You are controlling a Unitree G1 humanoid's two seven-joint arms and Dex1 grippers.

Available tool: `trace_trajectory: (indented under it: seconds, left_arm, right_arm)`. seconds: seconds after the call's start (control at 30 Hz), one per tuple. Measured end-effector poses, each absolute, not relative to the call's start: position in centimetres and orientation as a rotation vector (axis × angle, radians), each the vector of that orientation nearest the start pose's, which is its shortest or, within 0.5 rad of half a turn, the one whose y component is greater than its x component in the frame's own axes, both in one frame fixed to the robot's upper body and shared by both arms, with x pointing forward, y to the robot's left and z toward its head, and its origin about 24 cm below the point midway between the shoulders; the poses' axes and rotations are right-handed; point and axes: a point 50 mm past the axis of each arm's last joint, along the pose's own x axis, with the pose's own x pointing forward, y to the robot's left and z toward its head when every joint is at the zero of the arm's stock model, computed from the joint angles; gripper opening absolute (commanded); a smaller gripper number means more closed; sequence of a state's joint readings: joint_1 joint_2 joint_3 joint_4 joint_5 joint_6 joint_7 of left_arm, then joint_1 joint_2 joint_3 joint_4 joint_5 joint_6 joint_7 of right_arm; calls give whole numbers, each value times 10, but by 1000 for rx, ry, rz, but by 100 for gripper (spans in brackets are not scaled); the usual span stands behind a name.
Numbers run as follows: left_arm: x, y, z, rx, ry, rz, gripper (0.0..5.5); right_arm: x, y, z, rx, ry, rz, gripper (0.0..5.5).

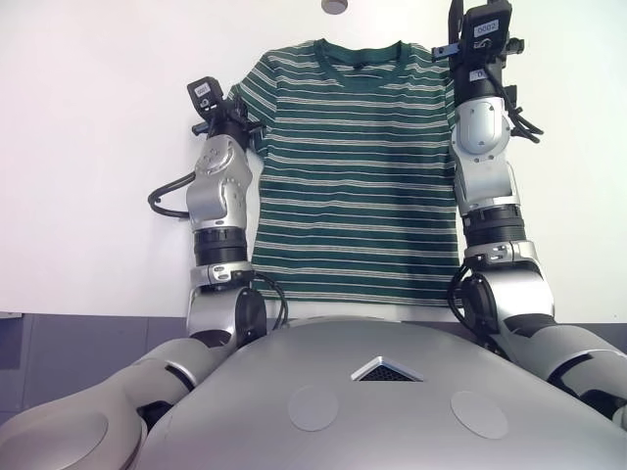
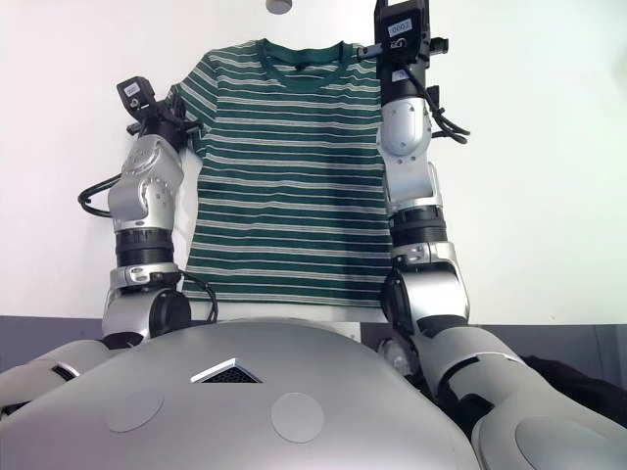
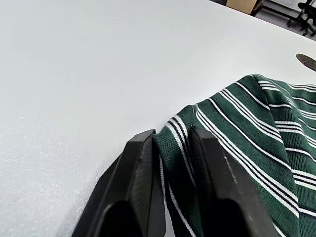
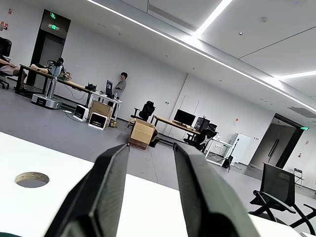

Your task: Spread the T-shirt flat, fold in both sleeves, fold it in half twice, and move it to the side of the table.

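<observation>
A green T-shirt with white stripes (image 1: 353,176) lies face up on the white table (image 1: 98,147), collar at the far side and hem near me. My left gripper (image 3: 173,136) is down at the shirt's left sleeve (image 1: 250,98), shut on the sleeve's edge, with striped cloth pinched between its black fingers (image 3: 143,163). My right gripper (image 4: 150,148) is held up over the shirt's right shoulder (image 1: 431,59); it is open with nothing between its fingers and points out towards the room. My right arm hides the right sleeve.
A round cable hole (image 1: 334,5) sits in the table just beyond the collar. Bare tabletop stretches to the left (image 1: 78,196) and right (image 1: 578,196) of the shirt. The table's near edge (image 1: 98,313) runs just beyond my torso.
</observation>
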State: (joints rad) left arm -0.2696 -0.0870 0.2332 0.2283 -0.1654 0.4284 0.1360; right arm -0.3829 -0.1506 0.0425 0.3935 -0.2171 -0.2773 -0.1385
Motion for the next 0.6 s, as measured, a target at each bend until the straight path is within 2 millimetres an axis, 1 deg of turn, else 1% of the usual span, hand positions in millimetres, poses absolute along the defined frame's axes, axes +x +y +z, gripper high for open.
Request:
trace_trajectory:
  seconds: [0.13, 0.27, 0.37, 0.5, 0.6]
  left_arm:
    - [293, 158, 11, -297, 405, 223, 3]
    - [294, 158, 11, -294, 385, 237, 3]
    - [291, 154, 14, -244, 364, 212, 3]
    - [289, 142, 15, -196, 373, 154, 3]
    - [289, 132, 22, -161, 355, 97, 3]
  right_arm:
    - [324, -148, 83, -349, -277, 16, 167]
    - [329, -146, 84, -351, -278, 35, 167]
    - [331, -145, 86, -353, -287, 44, 167]
    - [331, -145, 86, -356, -292, 55, 167]
    - [331, -145, 86, -357, -294, 56, 167]
